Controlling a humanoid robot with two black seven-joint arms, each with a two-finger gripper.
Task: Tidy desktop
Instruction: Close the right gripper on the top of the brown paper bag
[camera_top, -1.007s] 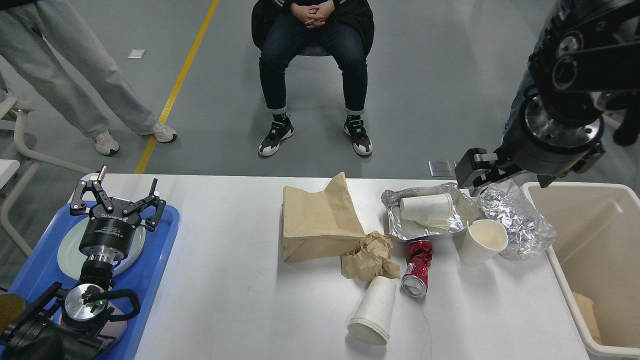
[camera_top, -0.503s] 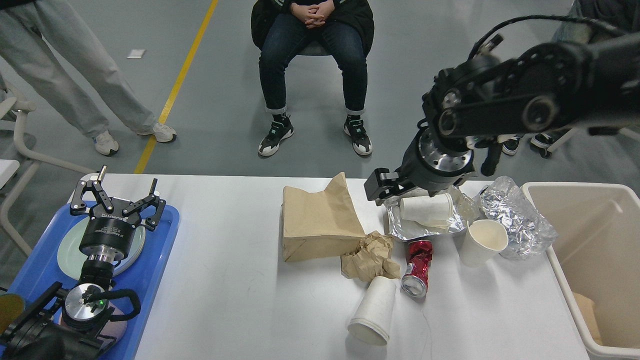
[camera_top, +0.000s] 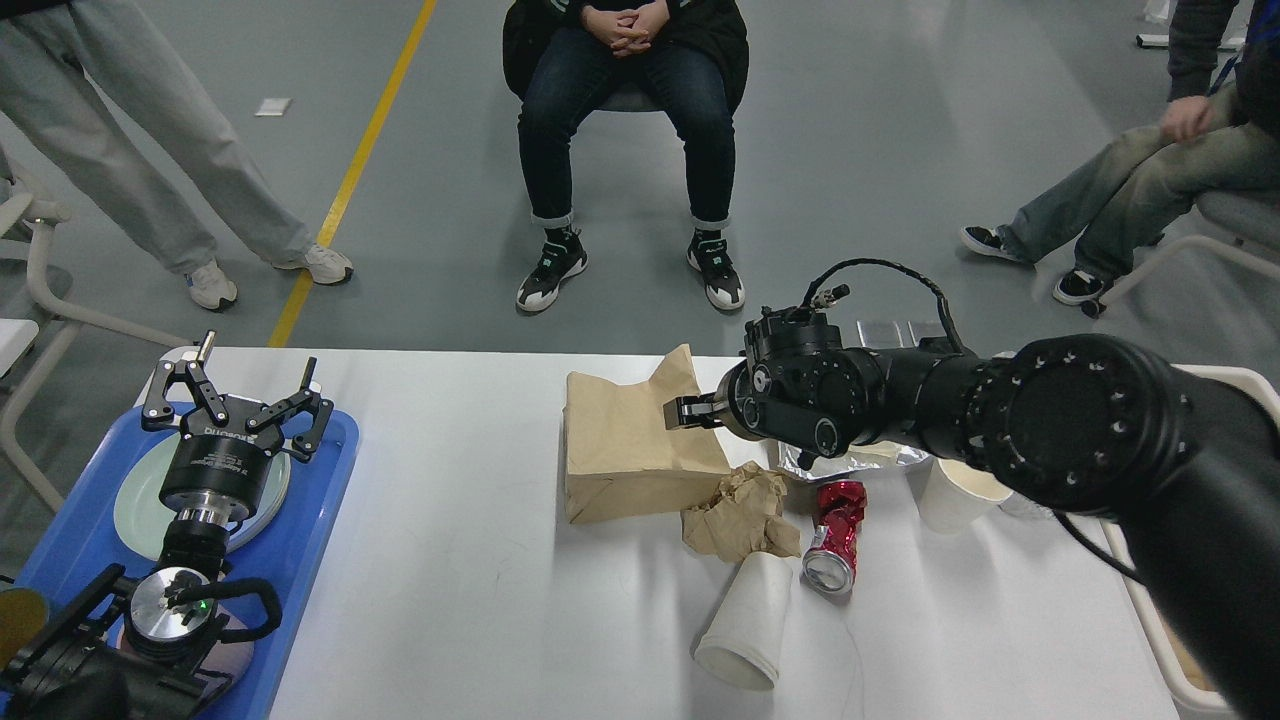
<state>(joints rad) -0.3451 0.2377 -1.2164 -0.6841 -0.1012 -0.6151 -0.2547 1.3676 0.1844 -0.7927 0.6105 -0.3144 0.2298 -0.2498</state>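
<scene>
The white desktop (camera_top: 450, 570) carries litter on its right half: a brown paper bag (camera_top: 625, 450), a crumpled brown paper ball (camera_top: 740, 515), a crushed red can (camera_top: 835, 535), a white paper cup (camera_top: 745, 625) on its side and an upright paper cup (camera_top: 945, 497). My right gripper (camera_top: 687, 412) reaches in from the right and sits low at the bag's right edge; its fingers look dark and I cannot tell them apart. My left gripper (camera_top: 237, 388) is open and empty above the blue tray (camera_top: 310, 520).
A pale plate (camera_top: 135, 500) lies in the blue tray. My right arm hides most of a foil tray (camera_top: 850, 462) and the beige bin (camera_top: 1160, 640) at the right edge. People sit and stand beyond the far edge.
My right arm has swung from above the bin leftward and down across the foil and cups, and its gripper is now at the paper bag. The left arm has not moved.
</scene>
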